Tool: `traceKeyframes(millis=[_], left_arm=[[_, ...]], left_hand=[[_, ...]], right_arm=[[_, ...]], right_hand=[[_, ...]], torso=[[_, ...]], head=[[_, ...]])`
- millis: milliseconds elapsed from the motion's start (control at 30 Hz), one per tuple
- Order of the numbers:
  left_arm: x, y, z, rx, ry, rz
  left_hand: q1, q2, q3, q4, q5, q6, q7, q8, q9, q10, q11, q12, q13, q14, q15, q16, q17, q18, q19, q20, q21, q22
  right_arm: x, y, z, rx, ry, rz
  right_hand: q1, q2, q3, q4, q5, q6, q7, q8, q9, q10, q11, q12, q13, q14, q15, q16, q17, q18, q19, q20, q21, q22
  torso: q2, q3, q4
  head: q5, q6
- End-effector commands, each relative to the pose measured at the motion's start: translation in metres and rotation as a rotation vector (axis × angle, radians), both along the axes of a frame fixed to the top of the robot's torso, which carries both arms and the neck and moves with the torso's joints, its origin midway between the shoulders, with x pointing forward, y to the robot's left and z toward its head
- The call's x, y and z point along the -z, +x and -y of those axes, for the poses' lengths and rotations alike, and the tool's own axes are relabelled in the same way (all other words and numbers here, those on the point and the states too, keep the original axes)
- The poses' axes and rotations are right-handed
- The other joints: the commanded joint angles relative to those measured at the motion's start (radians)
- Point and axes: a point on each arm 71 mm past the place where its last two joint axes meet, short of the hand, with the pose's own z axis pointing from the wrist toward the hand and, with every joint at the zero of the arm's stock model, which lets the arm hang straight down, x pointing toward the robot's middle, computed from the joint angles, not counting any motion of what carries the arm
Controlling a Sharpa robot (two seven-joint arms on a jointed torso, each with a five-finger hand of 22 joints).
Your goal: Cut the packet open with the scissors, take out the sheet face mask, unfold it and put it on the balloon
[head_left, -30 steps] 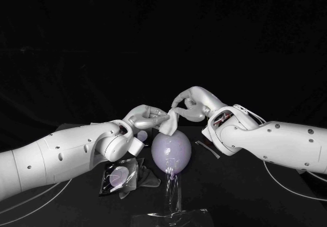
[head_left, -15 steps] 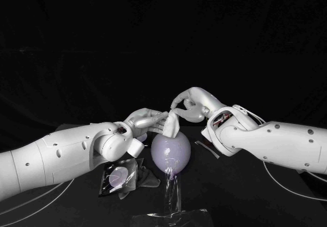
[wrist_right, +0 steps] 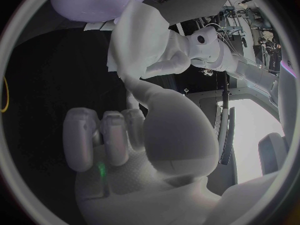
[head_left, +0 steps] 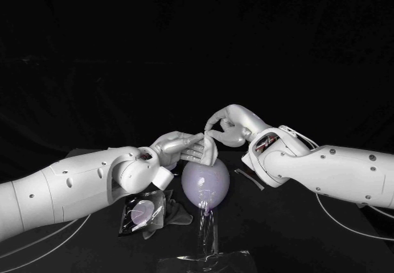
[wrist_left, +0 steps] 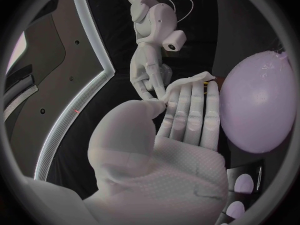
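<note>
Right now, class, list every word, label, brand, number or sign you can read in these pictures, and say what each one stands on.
No text can be read in any view.
Packet: pale round marks only; any print is too small to read.
Balloon: plain, no print.
Face mask: plain, no print.

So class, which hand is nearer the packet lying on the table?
Left. The left hand hangs above and just beyond the packet; the right hand is farther off, past the balloon.
</note>
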Motion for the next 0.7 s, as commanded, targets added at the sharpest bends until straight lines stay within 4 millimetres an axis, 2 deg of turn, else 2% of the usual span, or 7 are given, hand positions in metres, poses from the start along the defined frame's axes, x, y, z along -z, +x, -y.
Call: traceKeyframes(millis=[33, 67, 100, 167, 300, 367, 700], left_arm=[[-0.0014, -0.002, 0.0029, 0.03, -0.028, -0.019], [-0.0013, -0.0019, 0.0026, 0.029, -0.028, -0.019], [-0.0013, -0.0018, 0.0024, 0.029, -0.027, -0.019], [-0.0012, -0.0017, 0.0019, 0.027, -0.027, -0.019], [-0.0009, -0.0013, 0.0007, 0.024, -0.021, -0.016], [-0.0008, -0.0011, 0.0003, 0.023, -0.016, -0.014], [0.0008, 0.0, -0.001, 0.013, 0.029, 0.005]], left_hand=[[0.017, -0.034, -0.011, -0.01, -0.001, 0.005, -0.005, -0.002, 0.002, -0.004, -0.007, -0.001, 0.001, 0.004, 0.0, -0.005, 0.002, 0.006, -0.002, 0.009, -0.007, -0.002], [0.031, -0.06, -0.021, -0.026, -0.001, 0.005, -0.007, 0.0, 0.003, -0.005, -0.007, -0.002, 0.001, 0.002, 0.0, -0.006, 0.003, 0.006, -0.003, 0.01, -0.009, -0.003], [0.031, -0.06, -0.021, -0.026, -0.001, 0.005, -0.007, 0.0, 0.003, -0.005, -0.007, -0.002, 0.001, 0.002, 0.0, -0.006, 0.003, 0.006, -0.003, 0.01, -0.009, -0.003], [0.07, -0.108, -0.041, -0.063, -0.001, 0.004, -0.007, 0.003, 0.007, -0.009, -0.007, -0.004, 0.0, -0.004, 0.001, -0.012, 0.003, 0.006, -0.007, 0.012, -0.015, -0.004], [0.094, -0.129, -0.054, -0.082, -0.001, 0.003, -0.006, 0.005, 0.009, -0.01, -0.006, -0.006, 0.0, -0.01, 0.003, -0.016, 0.004, 0.005, -0.011, 0.014, -0.02, -0.005], [0.119, -0.165, -0.071, -0.108, -0.001, 0.001, -0.005, 0.005, 0.011, -0.012, -0.005, -0.007, -0.001, -0.014, 0.004, -0.02, 0.005, 0.005, -0.016, 0.017, -0.026, -0.005], [0.135, -0.211, -0.112, -0.126, -0.001, -0.005, 0.002, 0.0, 0.009, -0.014, 0.0, -0.009, -0.001, -0.018, 0.008, -0.026, 0.008, 0.005, -0.024, 0.022, -0.036, -0.005]], right_arm=[[0.0002, -0.0001, -0.0011, -0.006, -0.019, 0.002], [0.0002, 0.0, -0.0011, -0.005, -0.02, 0.002], [0.0002, 0.0001, -0.001, -0.004, -0.02, 0.002], [0.0003, 0.0003, -0.0007, -0.001, -0.021, 0.002], [0.0003, 0.0007, -0.0001, 0.003, -0.022, 0.002], [0.0003, 0.0007, -0.0001, 0.004, -0.022, 0.002], [0.0003, 0.0, -0.0007, 0.005, -0.022, 0.001]], right_hand=[[-0.005, 0.003, 0.004, -0.001, 0.007, 0.005, 0.003, 0.006, 0.002, 0.074, -0.007, 0.005, 0.21, 0.106, -0.005, 0.004, 0.263, -0.007, 0.059, 0.001, 0.006, 0.234], [-0.005, 0.003, 0.005, -0.001, 0.007, 0.005, 0.003, 0.006, 0.002, 0.074, -0.007, 0.005, 0.21, 0.106, -0.005, 0.004, 0.263, -0.007, 0.059, 0.001, 0.006, 0.234], [-0.006, 0.004, 0.005, -0.001, 0.007, 0.004, 0.003, 0.007, 0.003, 0.074, -0.007, 0.005, 0.21, 0.106, -0.005, 0.004, 0.263, -0.007, 0.059, 0.001, 0.006, 0.234], [-0.006, 0.004, 0.005, -0.001, 0.007, 0.004, 0.003, 0.007, 0.003, 0.074, -0.007, 0.005, 0.21, 0.106, -0.005, 0.004, 0.263, -0.007, 0.059, 0.001, 0.006, 0.234], [-0.006, 0.004, 0.005, -0.001, 0.007, 0.004, 0.003, 0.007, 0.003, 0.074, -0.007, 0.005, 0.21, 0.106, -0.005, 0.004, 0.263, -0.007, 0.059, 0.001, 0.006, 0.234], [-0.006, 0.004, 0.006, -0.001, 0.007, 0.004, 0.003, 0.007, 0.004, 0.074, -0.007, 0.005, 0.21, 0.106, -0.005, 0.004, 0.263, -0.008, 0.059, 0.001, 0.007, 0.234], [-0.006, 0.004, 0.006, -0.001, 0.007, 0.004, 0.003, 0.007, 0.004, 0.074, -0.007, 0.005, 0.21, 0.106, -0.005, 0.004, 0.263, -0.008, 0.059, 0.001, 0.007, 0.234]], torso=[[-0.001, 0.0003, -0.0003], [-0.001, 0.0004, -0.0002], [-0.001, 0.0005, -0.0003], [-0.001, 0.0007, -0.0003], [0.0, 0.0006, -0.0003], [0.0, 0.0005, -0.0006], [-0.001, 0.0, -0.0001]], head=[[0.0, -0.001], [0.0, 0.0], [0.0, 0.0], [-0.001, 0.0], [-0.001, -0.001], [-0.002, -0.002], [-0.002, -0.003]])
